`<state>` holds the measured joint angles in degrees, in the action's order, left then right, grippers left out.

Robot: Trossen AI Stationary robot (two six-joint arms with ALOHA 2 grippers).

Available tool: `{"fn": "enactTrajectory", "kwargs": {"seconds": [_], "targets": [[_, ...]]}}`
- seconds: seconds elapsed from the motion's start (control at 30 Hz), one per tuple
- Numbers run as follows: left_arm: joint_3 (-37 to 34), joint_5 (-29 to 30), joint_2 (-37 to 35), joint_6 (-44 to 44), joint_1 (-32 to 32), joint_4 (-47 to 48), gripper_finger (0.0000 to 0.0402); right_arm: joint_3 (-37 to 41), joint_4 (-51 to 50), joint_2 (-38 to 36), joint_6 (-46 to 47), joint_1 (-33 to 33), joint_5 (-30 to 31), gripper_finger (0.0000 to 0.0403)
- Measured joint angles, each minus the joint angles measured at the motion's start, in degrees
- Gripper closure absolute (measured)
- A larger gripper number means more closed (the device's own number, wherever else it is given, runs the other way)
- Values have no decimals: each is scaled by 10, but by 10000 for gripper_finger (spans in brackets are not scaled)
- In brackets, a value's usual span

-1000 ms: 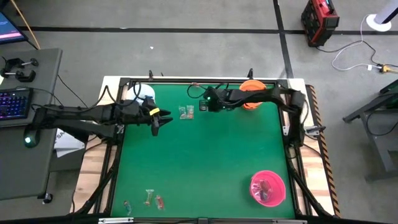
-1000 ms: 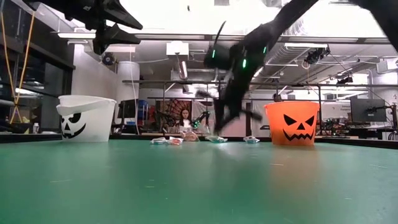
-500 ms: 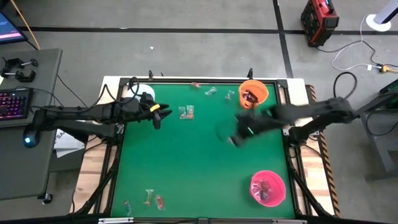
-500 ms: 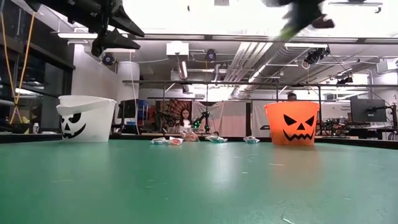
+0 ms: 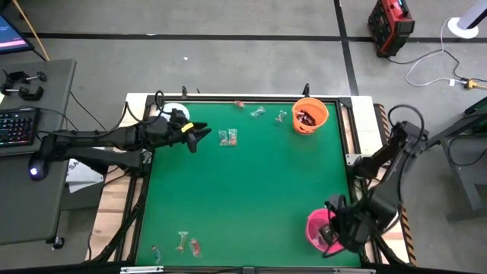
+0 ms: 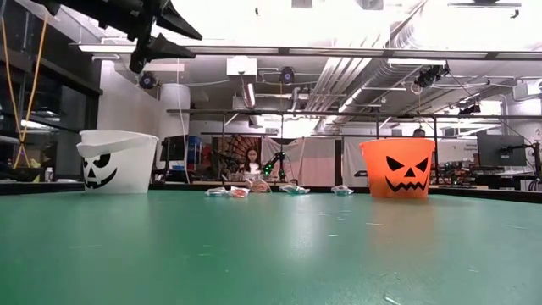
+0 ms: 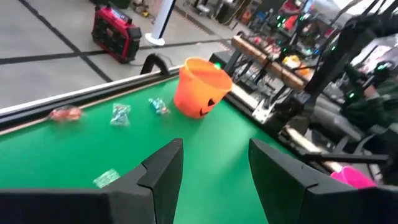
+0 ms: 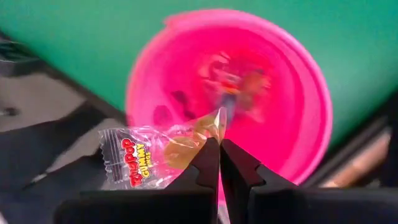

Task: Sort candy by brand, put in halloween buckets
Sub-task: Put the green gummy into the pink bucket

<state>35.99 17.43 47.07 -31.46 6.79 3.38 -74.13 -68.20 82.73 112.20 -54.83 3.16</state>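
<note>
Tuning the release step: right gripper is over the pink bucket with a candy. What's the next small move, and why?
Probably open the right gripper and drop. Its fingers are shut on a clear gummy candy, which hangs directly over the pink bucket, where other candies already lie. The high view shows the same gripper at that bucket's edge. The left gripper waits near the white bucket.

The only readable print is on a clear candy wrapper (image 8: 146,163) in the right wrist view, pinched in the right pincer (image 8: 219,163) above the pink bucket (image 8: 298,81): red lettering that looks like "Ring Pop Gummy", with smaller words too blurred to read.
</note>
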Motion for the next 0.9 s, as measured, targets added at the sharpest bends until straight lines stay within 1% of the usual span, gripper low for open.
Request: {"fn": "enactTrajectory", "kwargs": {"seconds": [0.17, 0.27, 0.33, 0.47, 0.53, 0.6, 0.67, 0.7, 0.77, 0.83, 0.9], "targets": [[0, -1, 0, 1, 0, -32, 231, 0, -3, 31, 20, 6, -26, 400], [0, -4, 0, 1, 0, -40, 231, 0, 31, 33, -13, 14, -42, 374], [0, -7, 0, 1, 0, -40, 231, 0, 45, 33, -36, 17, -56, 340], [0, -8, 0, 1, 0, -39, 231, 0, 57, 33, -79, 20, -81, 249], [0, -8, 0, 1, 0, -38, 231, 0, 57, 32, -109, 20, -82, 205], [0, -10, 0, -4, 0, -38, 231, 0, 59, 26, -142, 24, -84, 168], [0, -42, 0, -26, -1, -39, 231, 0, 59, 14, -170, 30, -72, 144], [0, -76, 4, -26, -1, -38, 231, 0, 58, 7, -180, 34, -56, 137], [1, -165, 21, -21, -18, -15, 231, 0, 48, -8, -197, 43, -10, 130], [1, -240, 48, -52, -54, 44, 231, 0, 31, -20, -215, 57, 33, 129], [-1, -290, 78, -95, -106, 101, 231, 0, 15, -29, -242, 73, 62, 128]]}}
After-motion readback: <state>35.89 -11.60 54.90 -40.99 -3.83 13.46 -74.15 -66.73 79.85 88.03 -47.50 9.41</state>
